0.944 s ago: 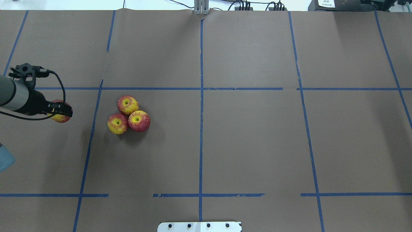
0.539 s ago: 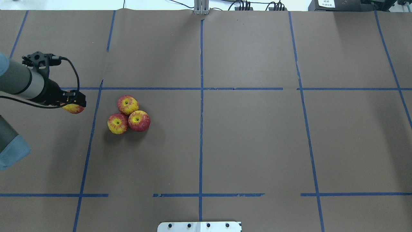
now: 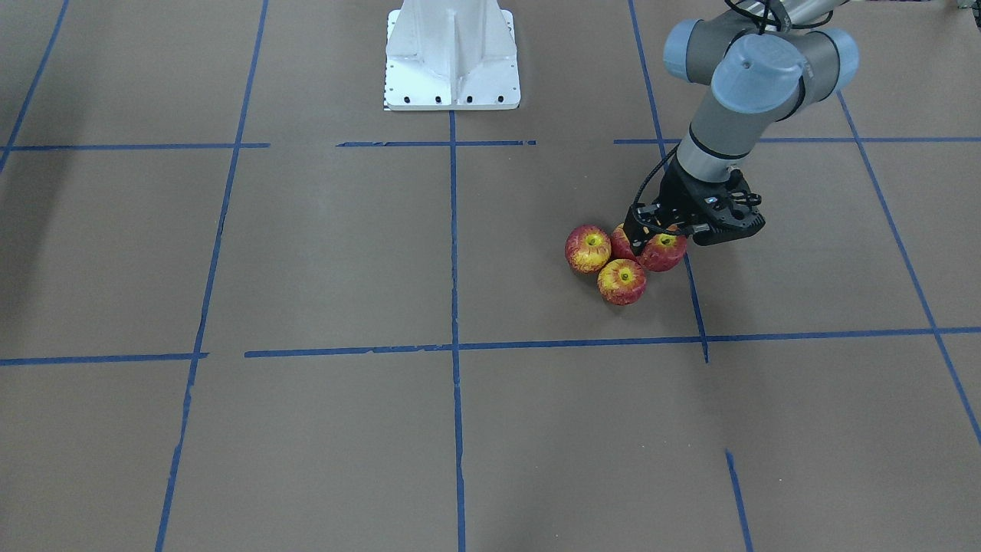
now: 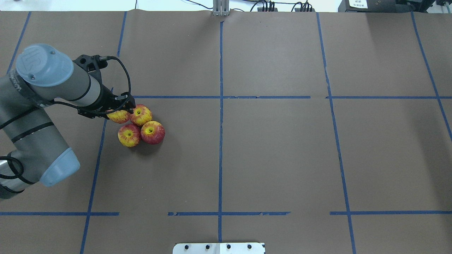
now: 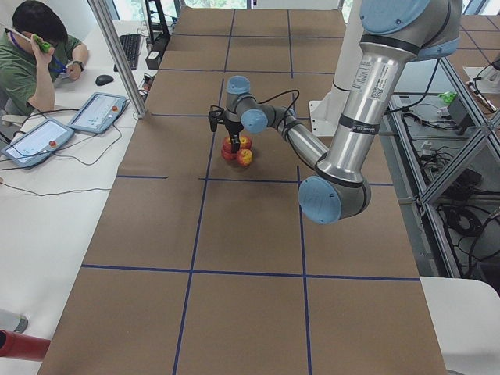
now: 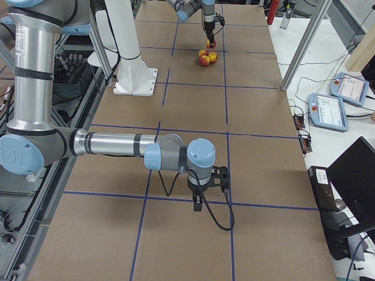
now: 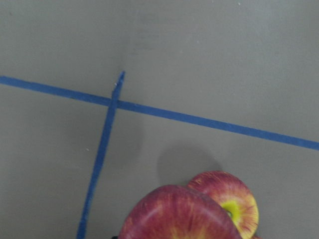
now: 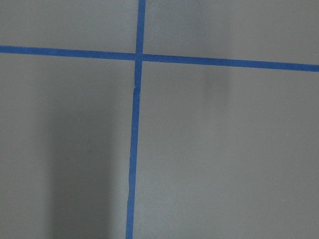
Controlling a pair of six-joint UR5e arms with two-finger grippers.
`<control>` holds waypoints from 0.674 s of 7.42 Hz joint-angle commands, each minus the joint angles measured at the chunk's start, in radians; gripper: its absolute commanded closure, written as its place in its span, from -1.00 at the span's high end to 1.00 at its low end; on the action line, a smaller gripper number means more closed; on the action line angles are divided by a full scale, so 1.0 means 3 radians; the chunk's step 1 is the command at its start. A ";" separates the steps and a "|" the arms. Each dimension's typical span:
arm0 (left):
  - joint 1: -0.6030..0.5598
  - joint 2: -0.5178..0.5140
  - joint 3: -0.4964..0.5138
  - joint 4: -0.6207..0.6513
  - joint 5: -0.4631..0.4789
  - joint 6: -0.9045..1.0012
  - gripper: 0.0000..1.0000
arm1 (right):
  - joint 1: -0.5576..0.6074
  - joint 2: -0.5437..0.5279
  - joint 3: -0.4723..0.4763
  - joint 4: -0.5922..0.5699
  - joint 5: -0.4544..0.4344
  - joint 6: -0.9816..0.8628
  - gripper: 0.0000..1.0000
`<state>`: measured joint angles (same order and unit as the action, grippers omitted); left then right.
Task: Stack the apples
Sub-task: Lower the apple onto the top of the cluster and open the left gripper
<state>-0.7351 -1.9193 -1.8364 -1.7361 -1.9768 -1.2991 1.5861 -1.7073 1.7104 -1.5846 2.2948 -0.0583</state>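
1. Our left gripper (image 4: 121,113) is clamped on the fourth apple (image 4: 118,116), with a finger on either side of it. The apple is off the table (image 4: 282,158).
2. The other three apples sit on the table in a tight triangle, touching, stems up: far apple (image 4: 140,114), near-left apple (image 4: 129,135), near-right apple (image 4: 152,132).
3. From overhead, the fourth apple is just beside the far apple on our left, overlapping its edge.
4. In the exterior right view the fourth apple hangs higher than the group. We can't tell whether it touches any of them.
5. In the left wrist view the fourth apple fills the bottom edge, with one apple of the group showing below and past it. The fingers are out of frame there.
6. Our right gripper (image 6: 199,204) points down, high over the table, well apart from the apples.
7. The right gripper shows only in that side view, so we can't tell whether its jaws are apart or together.
8. The right wrist view shows only brown paper and a crossing of blue tape lines (image 8: 135,124).
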 commanded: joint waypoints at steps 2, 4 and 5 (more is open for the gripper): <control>0.0103 -0.0091 0.0016 0.0014 0.0014 -0.0128 -0.57 | 0.0000 0.0000 0.0000 0.0000 0.0000 0.0000 1.00; 0.0108 -0.0111 0.0046 0.0014 0.0014 -0.0128 -0.55 | 0.0000 0.0000 0.0000 0.0000 0.0000 0.0000 1.00; 0.0134 -0.0116 0.0057 0.0009 0.0014 -0.0134 -0.50 | 0.0000 0.0000 0.0000 0.0000 0.0000 0.0000 1.00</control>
<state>-0.7011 -1.9508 -1.8239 -1.7322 -1.9726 -1.3377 1.5861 -1.7073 1.7104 -1.5846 2.2948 -0.0583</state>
